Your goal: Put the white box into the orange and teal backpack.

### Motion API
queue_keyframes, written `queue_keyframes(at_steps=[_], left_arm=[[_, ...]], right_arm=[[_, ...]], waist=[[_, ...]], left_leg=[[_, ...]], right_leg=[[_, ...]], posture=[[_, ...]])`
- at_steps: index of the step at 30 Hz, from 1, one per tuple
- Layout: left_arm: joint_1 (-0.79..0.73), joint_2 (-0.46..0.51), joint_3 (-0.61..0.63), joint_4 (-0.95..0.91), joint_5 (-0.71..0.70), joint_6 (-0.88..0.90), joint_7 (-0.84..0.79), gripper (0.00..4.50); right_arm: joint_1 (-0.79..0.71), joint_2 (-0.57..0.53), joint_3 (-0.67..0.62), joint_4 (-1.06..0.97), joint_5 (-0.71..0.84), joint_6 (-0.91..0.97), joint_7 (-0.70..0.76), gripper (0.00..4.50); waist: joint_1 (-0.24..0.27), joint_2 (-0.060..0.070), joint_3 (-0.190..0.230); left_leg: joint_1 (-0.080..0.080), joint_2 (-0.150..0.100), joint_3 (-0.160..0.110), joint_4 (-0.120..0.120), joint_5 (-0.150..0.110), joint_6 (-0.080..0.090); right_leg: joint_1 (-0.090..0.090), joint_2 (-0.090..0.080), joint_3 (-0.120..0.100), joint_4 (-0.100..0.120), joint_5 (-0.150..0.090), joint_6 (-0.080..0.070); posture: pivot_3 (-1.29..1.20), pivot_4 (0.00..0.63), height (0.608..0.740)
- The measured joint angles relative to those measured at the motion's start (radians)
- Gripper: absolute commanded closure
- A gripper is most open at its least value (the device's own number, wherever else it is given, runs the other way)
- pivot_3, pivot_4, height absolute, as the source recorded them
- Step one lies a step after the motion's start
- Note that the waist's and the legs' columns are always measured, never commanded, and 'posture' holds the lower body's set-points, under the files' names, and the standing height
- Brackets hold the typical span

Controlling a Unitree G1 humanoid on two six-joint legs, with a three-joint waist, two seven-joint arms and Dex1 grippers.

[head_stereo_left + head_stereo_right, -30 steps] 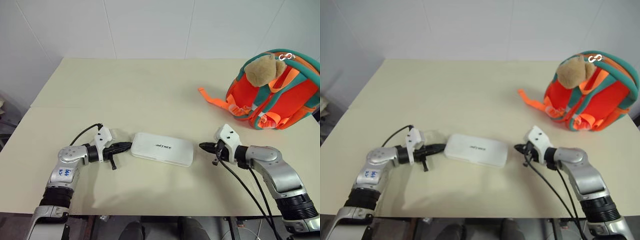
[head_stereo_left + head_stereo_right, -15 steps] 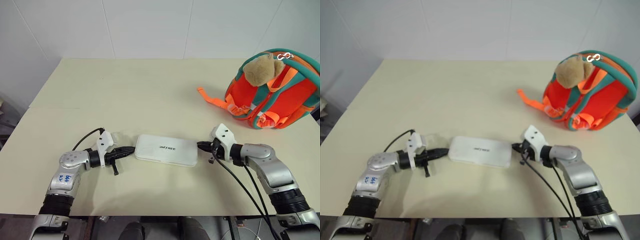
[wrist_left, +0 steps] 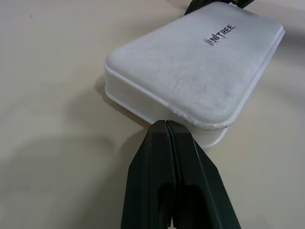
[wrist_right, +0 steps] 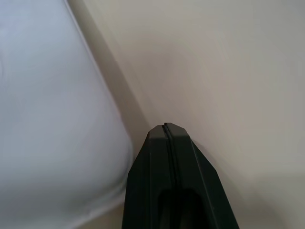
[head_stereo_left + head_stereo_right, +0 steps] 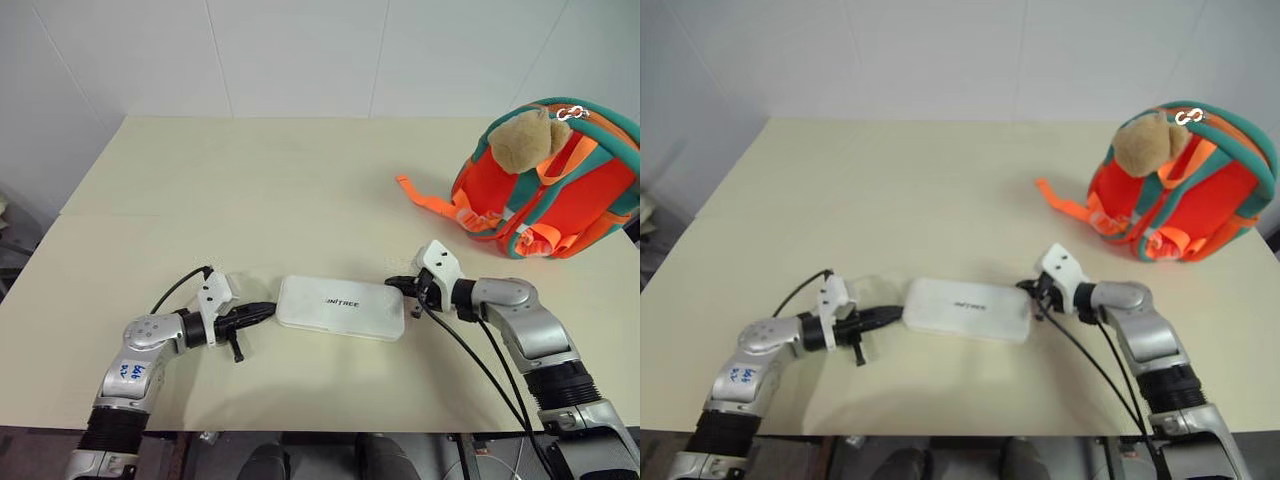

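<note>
The white box (image 5: 340,307) lies flat on the table near the front edge, its dark lettering facing up. My left gripper (image 5: 270,310) is shut, its tip against the box's left end; the left wrist view shows the closed fingertips (image 3: 165,125) at the box's (image 3: 190,71) rim. My right gripper (image 5: 391,284) is also shut, its tip at the box's far right corner, beside the box's (image 4: 47,119) edge in the right wrist view. The orange and teal backpack (image 5: 545,190) stands at the back right, a tan plush toy (image 5: 522,140) on its top, apart from both grippers.
An orange webbing strap (image 5: 425,197) trails from the backpack across the cream table (image 5: 270,190) toward the middle. Black cables hang from both wrists. A white wall stands behind the table's far edge.
The box has slid a little right and toward the front edge and now lies squarer. My left gripper followed it rightward; my right gripper moved in to the box's far right corner.
</note>
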Motion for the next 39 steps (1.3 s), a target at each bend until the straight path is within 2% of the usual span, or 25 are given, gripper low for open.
queue_keyframes(at_steps=[9, 14, 19, 26, 32, 39], left_arm=[[0.021, -0.021, -0.011, -0.047, -0.006, 0.031, 0.020, 4.48], [0.036, -0.018, -0.011, -0.068, -0.006, 0.042, 0.029, 4.48], [0.037, 0.001, -0.004, -0.069, -0.007, 0.043, 0.028, 4.48], [0.034, 0.004, -0.003, -0.066, -0.008, 0.041, 0.020, 4.48], [0.019, 0.005, -0.003, -0.036, -0.009, 0.038, 0.002, 4.48], [0.002, 0.005, -0.003, -0.029, -0.009, 0.029, -0.007, 4.48]], right_arm=[[-0.024, 0.015, 0.011, 0.038, -0.009, -0.029, 0.004, 4.36], [-0.024, -0.020, -0.011, 0.035, -0.008, -0.034, 0.006, 4.36], [0.037, -0.103, -0.074, -0.034, 0.011, 0.006, 0.011, 4.36], [0.192, -0.191, -0.159, -0.244, 0.087, 0.149, 0.027, 4.36], [0.268, -0.195, -0.179, -0.404, 0.153, 0.270, 0.009, 4.36], [0.283, -0.193, -0.170, -0.459, 0.190, 0.340, -0.014, 4.36]], waist=[[0.000, 0.000, 0.000], [0.001, 0.000, 0.000], [0.002, 0.000, 0.000], [0.000, 0.000, 0.000], [0.002, 0.000, 0.000], [0.002, 0.000, 0.000]], left_leg=[[0.000, 0.000, 0.000, 0.000, 0.000, 0.000], [0.000, 0.000, 0.000, 0.000, 0.000, 0.000], [0.000, 0.000, 0.000, 0.000, 0.000, 0.000], [0.000, 0.000, 0.001, 0.000, 0.000, 0.000], [0.001, 0.000, 0.000, 0.000, 0.000, 0.000], [0.000, 0.000, 0.000, 0.000, 0.000, 0.000]], right_leg=[[0.000, 0.000, 0.000, 0.000, 0.000, 0.000], [0.000, 0.000, 0.000, -0.001, 0.000, 0.000], [0.000, 0.000, 0.000, -0.001, 0.000, 0.000], [0.000, 0.000, 0.001, -0.001, 0.000, 0.000], [0.001, 0.000, 0.001, 0.000, 0.000, 0.000], [0.001, 0.000, 0.001, -0.001, 0.000, 0.000]], posture=[[0.00, 0.150, 0.740], [0.00, 0.150, 0.740], [0.00, 0.150, 0.740], [0.00, 0.150, 0.740], [0.00, 0.150, 0.740], [0.00, 0.150, 0.740]])
